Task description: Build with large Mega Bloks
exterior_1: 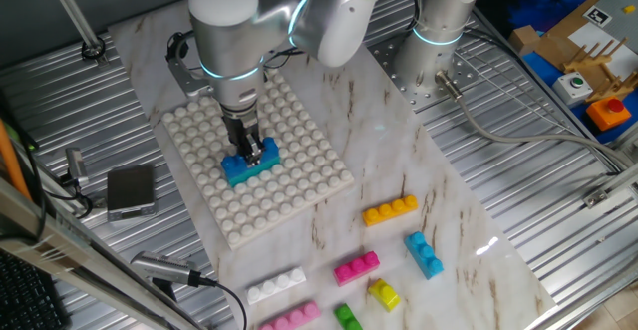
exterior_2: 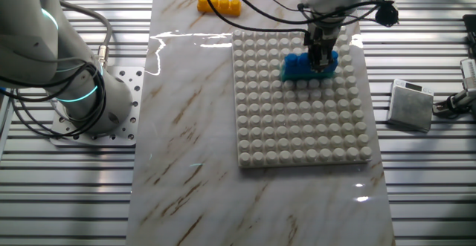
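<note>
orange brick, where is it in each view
One fixed view: the orange brick lies on the marble right of centre, off the white baseplate's lower right corner.
The other fixed view: it sits at the top edge, upper left of the baseplate.
Shared landmark: the blue brick under the gripper.

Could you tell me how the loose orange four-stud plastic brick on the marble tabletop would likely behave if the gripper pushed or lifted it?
The orange four-stud plastic brick looks rigid and probably hollow, so likely light. Lying flat on the glossy marble tabletop, it would probably slide rather than roll or tip. Its straight long sides should suit the two-finger gripper, though smooth plastic may slip.
</note>
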`<state>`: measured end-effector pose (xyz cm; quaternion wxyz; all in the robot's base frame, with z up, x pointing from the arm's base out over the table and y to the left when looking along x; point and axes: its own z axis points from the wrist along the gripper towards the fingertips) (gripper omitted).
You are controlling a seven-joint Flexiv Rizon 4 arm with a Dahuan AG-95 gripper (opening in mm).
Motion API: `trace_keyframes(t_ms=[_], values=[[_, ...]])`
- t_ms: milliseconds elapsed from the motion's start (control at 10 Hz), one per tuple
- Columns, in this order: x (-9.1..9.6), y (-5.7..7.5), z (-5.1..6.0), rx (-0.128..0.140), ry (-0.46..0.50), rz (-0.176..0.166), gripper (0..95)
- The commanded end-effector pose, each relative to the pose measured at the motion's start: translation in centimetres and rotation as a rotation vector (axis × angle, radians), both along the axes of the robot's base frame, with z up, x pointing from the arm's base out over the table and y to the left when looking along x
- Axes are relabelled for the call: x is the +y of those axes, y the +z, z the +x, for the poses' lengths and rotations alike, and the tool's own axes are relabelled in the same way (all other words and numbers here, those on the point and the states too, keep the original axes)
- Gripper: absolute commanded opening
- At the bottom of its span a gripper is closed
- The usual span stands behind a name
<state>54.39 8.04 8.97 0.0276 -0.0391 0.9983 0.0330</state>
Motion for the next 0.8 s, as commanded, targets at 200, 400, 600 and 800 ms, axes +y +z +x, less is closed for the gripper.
trace_keyframes(t_ms=[200,400,600,800], values=[[0.5,0.3,-0.2,0.011,0.017,-0.020,38.0],[0.5,0.4,-0.2,0.011,0.025,-0.020,38.0],[0.6,0.9,-0.3,0.014,0.029,-0.023,38.0],[0.7,1.8,-0.6,0.015,0.040,-0.030,38.0]])
